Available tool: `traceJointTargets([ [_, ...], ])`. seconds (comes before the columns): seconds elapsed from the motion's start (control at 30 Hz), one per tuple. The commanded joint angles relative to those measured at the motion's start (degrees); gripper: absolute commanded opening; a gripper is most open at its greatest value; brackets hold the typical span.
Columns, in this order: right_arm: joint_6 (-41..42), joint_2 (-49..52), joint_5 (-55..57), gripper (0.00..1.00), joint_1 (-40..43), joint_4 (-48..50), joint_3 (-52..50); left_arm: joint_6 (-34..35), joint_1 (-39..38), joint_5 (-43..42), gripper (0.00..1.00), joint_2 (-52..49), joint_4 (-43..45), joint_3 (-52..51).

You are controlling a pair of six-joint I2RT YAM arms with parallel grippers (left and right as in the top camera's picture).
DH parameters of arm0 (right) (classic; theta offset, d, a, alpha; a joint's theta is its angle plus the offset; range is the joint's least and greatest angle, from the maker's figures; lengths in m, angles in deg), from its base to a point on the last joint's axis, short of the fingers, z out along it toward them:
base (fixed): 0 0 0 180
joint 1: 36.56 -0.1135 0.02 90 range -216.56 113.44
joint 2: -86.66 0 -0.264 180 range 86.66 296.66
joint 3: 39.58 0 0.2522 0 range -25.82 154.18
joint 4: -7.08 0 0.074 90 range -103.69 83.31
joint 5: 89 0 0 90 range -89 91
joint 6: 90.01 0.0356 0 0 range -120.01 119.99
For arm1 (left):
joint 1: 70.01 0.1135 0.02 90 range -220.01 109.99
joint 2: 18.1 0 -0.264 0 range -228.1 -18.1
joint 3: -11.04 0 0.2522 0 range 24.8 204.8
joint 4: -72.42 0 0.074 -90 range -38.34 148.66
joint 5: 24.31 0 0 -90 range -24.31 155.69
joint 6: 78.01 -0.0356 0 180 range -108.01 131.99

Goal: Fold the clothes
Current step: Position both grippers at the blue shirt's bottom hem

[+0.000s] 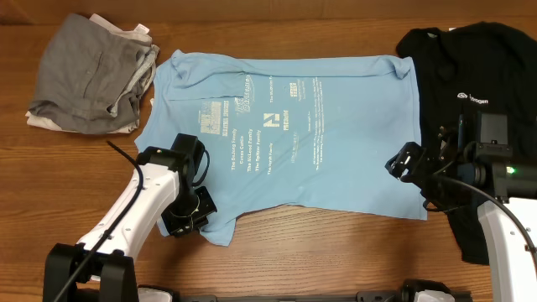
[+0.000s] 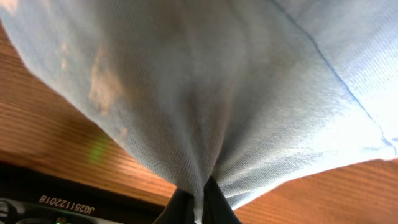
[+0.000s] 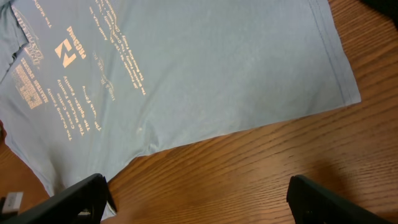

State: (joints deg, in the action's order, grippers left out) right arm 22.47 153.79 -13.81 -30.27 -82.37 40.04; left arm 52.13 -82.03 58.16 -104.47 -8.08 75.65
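The light blue T-shirt (image 1: 294, 134) lies spread flat on the wooden table, small white print facing up. My left gripper (image 1: 195, 205) is shut on the shirt's near left edge; in the left wrist view the blue cloth (image 2: 205, 93) bunches down into the closed fingers (image 2: 199, 202). My right gripper (image 1: 411, 172) is open and empty, hovering at the shirt's near right corner. In the right wrist view the shirt (image 3: 186, 68) lies ahead and the open fingers (image 3: 199, 199) are over bare wood.
A grey folded garment (image 1: 88, 71) lies at the back left. A black garment (image 1: 470, 75) with a small white logo lies at the right, partly under my right arm. The table's front edge runs just behind both arm bases.
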Motion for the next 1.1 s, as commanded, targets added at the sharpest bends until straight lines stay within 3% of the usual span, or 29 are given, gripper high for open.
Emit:
traceJointTargets([
  [0.0, 0.1, -0.2, -0.3, 0.96, -0.2, 0.4, -0.2, -4.4, 0.0, 0.4, 0.04, -0.1, 1.4, 1.8],
  [0.4, 0.1, 0.1, 0.3, 0.96, -0.2, 0.7, -0.3, -5.1, 0.1, 3.3, 0.05, -0.1, 29.5, 2.7],
  [0.57, 0.1, 1.7, 0.3, 0.97, -0.2, 0.9, -0.2, -5.5, 0.1, 9.4, 0.24, -0.2, 39.1, 2.7],
  [0.6, 0.1, 2.3, 0.3, 0.96, -0.2, 0.9, -0.2, -5.5, 0.1, 11.0, 0.33, -0.2, 41.0, 2.7],
  [0.63, 0.1, 2.8, 0.3, 0.96, -0.2, 0.9, -0.3, -5.5, 0.1, 11.6, 0.49, -0.2, 42.6, 2.7],
  [0.7, 0.1, 3.4, 0.3, 0.96, -0.2, 0.9, -0.3, -5.6, 0.1, 11.5, 0.59, -0.2, 43.7, 2.7],
  [0.8, 0.1, 4.5, 0.3, 0.96, -0.2, 0.9, -0.3, -10.2, 0.1, 6.6, 0.56, -0.1, 42.7, 2.8],
  [0.93, 0.0, 5.6, 0.4, 0.97, -0.2, 1.7, -0.3, -16.5, -0.5, -0.7, 0.66, -0.1, 35.8, 2.8],
  [1.07, 0.0, 5.8, 0.4, 0.97, -0.2, 3.1, -0.2, -21.1, -1.6, 2.4, 0.52, -0.1, 25.9, 2.8],
])
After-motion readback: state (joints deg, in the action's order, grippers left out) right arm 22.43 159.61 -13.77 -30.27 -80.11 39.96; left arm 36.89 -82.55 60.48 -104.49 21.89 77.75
